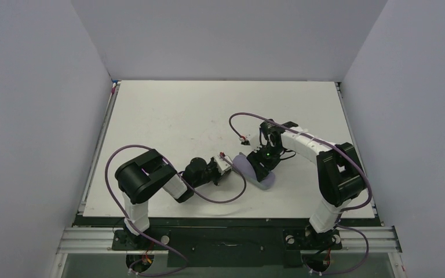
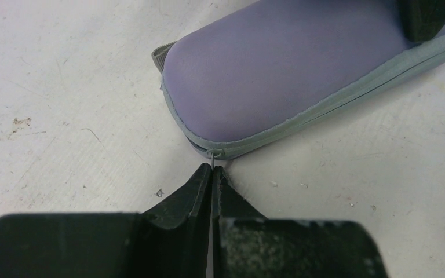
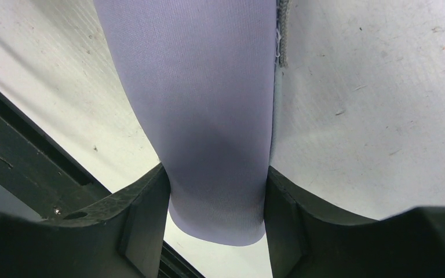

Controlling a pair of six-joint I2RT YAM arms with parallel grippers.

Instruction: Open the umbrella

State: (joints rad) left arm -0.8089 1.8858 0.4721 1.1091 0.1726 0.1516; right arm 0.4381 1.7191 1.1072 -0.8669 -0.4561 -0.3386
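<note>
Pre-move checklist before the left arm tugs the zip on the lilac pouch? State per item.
1. Left gripper shut on the zipper pull: ok.
2. Right gripper clamped across the pouch, pads on both sides: ok.
3. Pouch resting on the table: ok.
4. Zipper free of snags along the visible edge: ok; far side cannot tell.
5. What is inside the pouch: cannot tell, it is zipped shut.

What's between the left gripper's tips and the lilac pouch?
Only the thin zipper pull, running from the pouch edge into the closed tips of the left gripper; the left wrist view shows it.
</note>
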